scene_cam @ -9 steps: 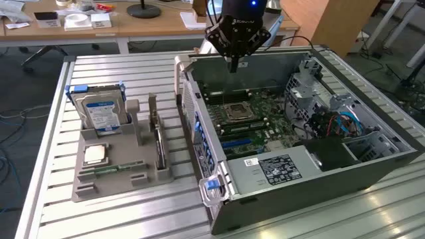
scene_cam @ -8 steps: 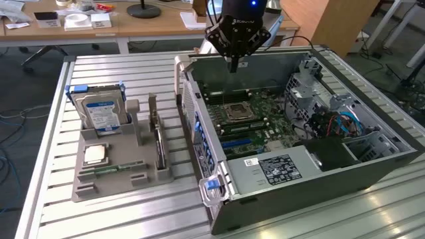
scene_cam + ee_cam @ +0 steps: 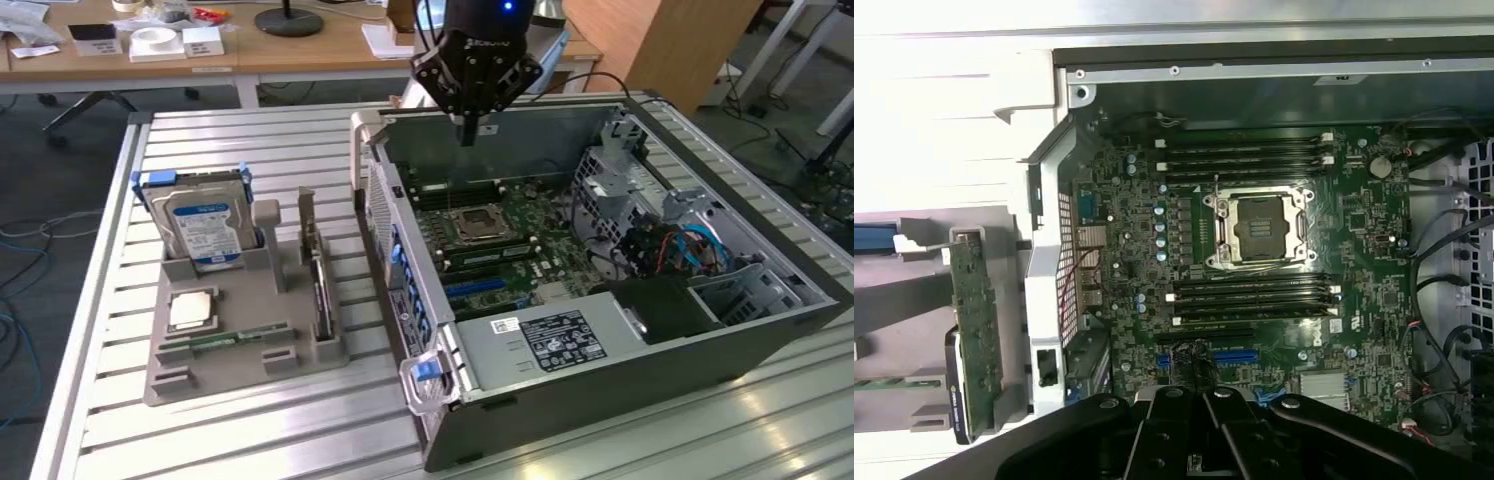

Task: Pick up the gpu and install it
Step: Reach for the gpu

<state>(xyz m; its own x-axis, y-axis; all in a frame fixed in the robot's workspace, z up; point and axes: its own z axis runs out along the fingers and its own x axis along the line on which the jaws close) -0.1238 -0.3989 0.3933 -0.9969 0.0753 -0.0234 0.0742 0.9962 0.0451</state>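
Covered and edge-on
The gripper [image 3: 1204, 395] covers part of the blue slots [image 3: 1234, 356]; the gpu [image 3: 320, 295] stands edge-on, its face hidden.

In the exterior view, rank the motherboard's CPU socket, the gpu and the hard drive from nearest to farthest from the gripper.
From the gripper:
1. CPU socket, inside the open case.
2. gpu, standing on edge in the grey holder, on its side toward the case.
3. hard drive, at the holder's other side, toward the exterior view's left.

Pincer [image 3: 1204, 402], seemingly closed, hangs above the motherboard [image 3: 1374, 240].
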